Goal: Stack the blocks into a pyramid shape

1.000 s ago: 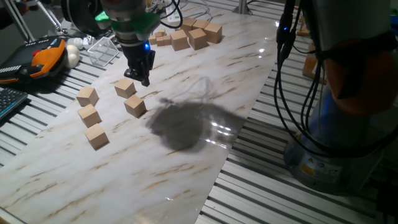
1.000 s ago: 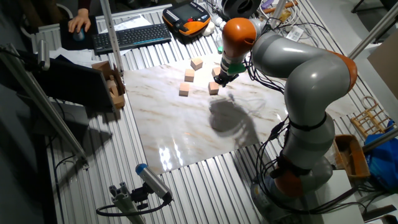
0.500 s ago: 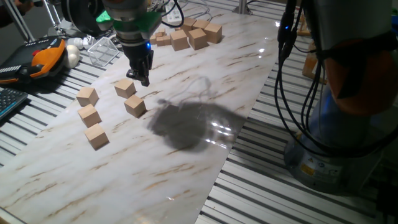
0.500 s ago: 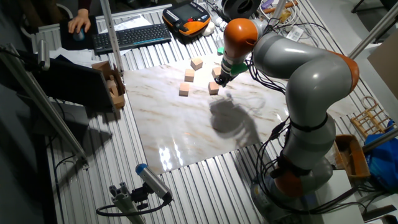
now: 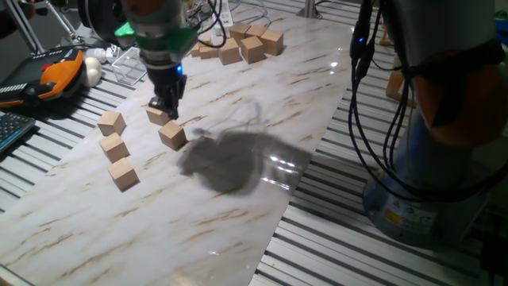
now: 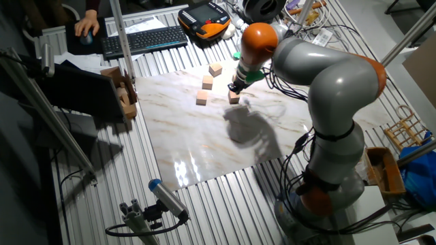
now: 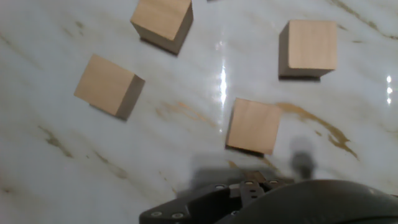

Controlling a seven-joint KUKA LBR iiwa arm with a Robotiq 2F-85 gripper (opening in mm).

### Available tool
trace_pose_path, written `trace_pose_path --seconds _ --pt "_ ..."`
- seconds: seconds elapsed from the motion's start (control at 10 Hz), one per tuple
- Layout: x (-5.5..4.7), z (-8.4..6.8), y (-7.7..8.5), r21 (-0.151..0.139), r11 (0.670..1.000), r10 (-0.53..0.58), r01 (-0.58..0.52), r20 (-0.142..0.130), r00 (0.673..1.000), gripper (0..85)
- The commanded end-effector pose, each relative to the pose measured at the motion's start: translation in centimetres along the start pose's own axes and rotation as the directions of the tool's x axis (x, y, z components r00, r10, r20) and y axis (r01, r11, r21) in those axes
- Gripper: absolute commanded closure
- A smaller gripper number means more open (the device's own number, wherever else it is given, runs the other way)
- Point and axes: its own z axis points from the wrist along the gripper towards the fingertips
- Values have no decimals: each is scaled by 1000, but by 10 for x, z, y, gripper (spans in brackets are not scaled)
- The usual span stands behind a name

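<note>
The hand point(image 5: 167, 106) hovers over loose blocks point(image 5: 172, 135) on the worktop point(image 5: 238, 206); its grip is empty, though whether it is open or closed cannot be told.

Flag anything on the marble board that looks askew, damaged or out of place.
Nothing looks damaged or spilled. The loose wooden cubes lie flat on the marble board, each turned at its own angle, none stacked yet. The gripper hangs over one of them. A second cluster of cubes sits at the far end.

Five separate blocks point(image 7: 252, 126) lie on the marble table point(image 7: 186, 155) beneath the claw.
</note>
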Motion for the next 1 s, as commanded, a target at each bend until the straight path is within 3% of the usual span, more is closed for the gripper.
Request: trace_pose_path --seconds 0.0,0.3,0.6,0.9 --pt "-4 4 4 2 1000 2 -2 0 1000 850" --pt "-20 21 19 5 1000 9 -9 6 1000 850" --pt "-28 24 28 16 1000 25 -25 12 1000 850" --pt "-31 24 26 -24 999 24 -23 1 1000 850"
